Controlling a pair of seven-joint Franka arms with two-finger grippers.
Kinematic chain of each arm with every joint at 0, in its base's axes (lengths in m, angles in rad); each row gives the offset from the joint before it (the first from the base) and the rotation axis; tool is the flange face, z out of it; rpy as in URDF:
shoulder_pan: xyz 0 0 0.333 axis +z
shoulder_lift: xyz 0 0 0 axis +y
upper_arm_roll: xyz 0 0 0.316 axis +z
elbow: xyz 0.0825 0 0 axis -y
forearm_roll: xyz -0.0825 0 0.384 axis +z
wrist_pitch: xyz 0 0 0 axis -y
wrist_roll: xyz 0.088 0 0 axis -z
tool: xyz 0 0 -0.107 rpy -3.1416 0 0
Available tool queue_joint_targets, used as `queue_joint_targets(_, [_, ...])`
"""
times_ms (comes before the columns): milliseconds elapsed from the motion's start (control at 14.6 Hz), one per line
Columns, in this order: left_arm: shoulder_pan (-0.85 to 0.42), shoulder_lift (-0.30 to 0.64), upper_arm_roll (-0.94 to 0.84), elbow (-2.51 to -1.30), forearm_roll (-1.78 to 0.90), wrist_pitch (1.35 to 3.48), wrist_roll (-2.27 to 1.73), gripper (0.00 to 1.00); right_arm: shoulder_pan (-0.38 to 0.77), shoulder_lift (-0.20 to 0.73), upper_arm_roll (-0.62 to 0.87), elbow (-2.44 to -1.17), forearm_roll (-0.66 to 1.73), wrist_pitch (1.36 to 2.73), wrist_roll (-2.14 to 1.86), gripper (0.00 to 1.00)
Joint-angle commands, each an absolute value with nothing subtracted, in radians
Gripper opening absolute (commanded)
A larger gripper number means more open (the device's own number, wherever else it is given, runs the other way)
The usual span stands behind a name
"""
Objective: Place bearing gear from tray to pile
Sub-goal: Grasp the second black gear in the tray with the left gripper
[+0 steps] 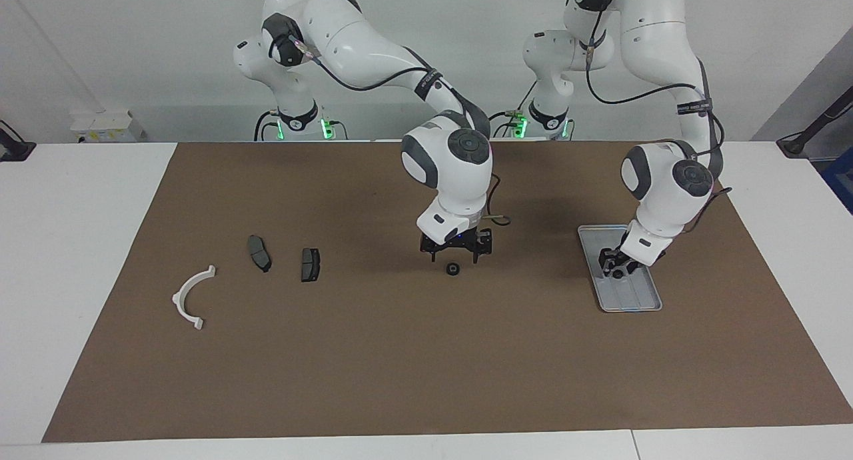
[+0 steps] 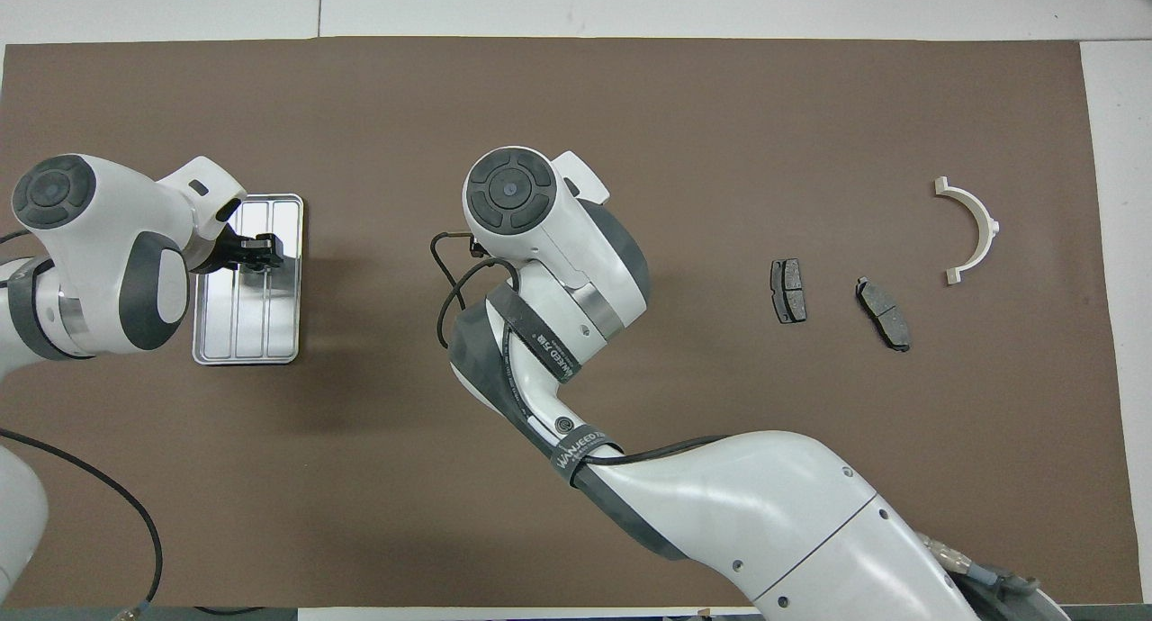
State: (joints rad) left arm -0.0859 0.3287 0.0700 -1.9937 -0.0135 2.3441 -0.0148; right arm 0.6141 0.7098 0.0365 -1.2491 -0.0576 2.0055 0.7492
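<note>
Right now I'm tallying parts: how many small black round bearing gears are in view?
2. One small black bearing gear lies mid-mat under the right gripper; another sits in the silver ribbed metal tray at the left gripper.

a small black bearing gear (image 1: 453, 269) lies flat mid-frame. my silver ribbed tray (image 1: 633, 300) sits at right. the pile at left: white half-ring bracket (image 1: 190, 298), two dark brake pads (image 1: 259, 252).

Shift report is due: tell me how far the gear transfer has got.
Done: one bearing gear lies on the mat mid-table, out of the tray but apart from the brake pads and white bracket. In hand: the right end effector hangs open over it; the left end effector is down in the tray at a second gear. Left: both gears must join those parts.
</note>
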Motion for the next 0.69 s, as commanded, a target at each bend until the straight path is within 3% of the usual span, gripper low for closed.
queue_joint_targets(0, [-0.066,0.330,0.061,-2.008,0.005,2.376,-0.005,0.62,0.612,0.706,0.043,-1.285,-0.044,2.039,0.764,0.99])
queue_joint_targets(137, [-0.066,0.331,0.061,-2.008,0.005,2.376,-0.005,0.62,0.611,0.706,0.041,-1.302,-0.044,2.055,0.755,0.99])
queue_joint_targets(206, [-0.064,0.331,0.061,-2.009,0.005,2.376,-0.005,0.53,0.611,0.706,0.043,-1.328,-0.044,2.074,0.752,0.99])
queue_joint_targets(343, [-0.064,0.330,0.061,-2.013,0.005,2.373,-0.005,0.15,0.607,0.701,0.043,-1.376,-0.044,2.109,0.749,0.99])
queue_joint_targets(412, [-0.064,0.330,0.061,-2.013,0.005,2.373,-0.005,0.07,0.607,0.701,0.044,-1.381,-0.043,2.109,0.749,0.99])
queue_joint_targets(481, [-0.063,0.330,0.061,-2.013,0.005,2.372,-0.005,0.00,0.607,0.703,0.051,-1.384,-0.043,2.109,0.749,0.99])
queue_joint_targets(618, [-0.061,0.330,0.061,-2.007,0.005,2.358,-0.006,0.00,0.606,0.703,0.060,-1.393,-0.043,2.109,0.749,0.99])
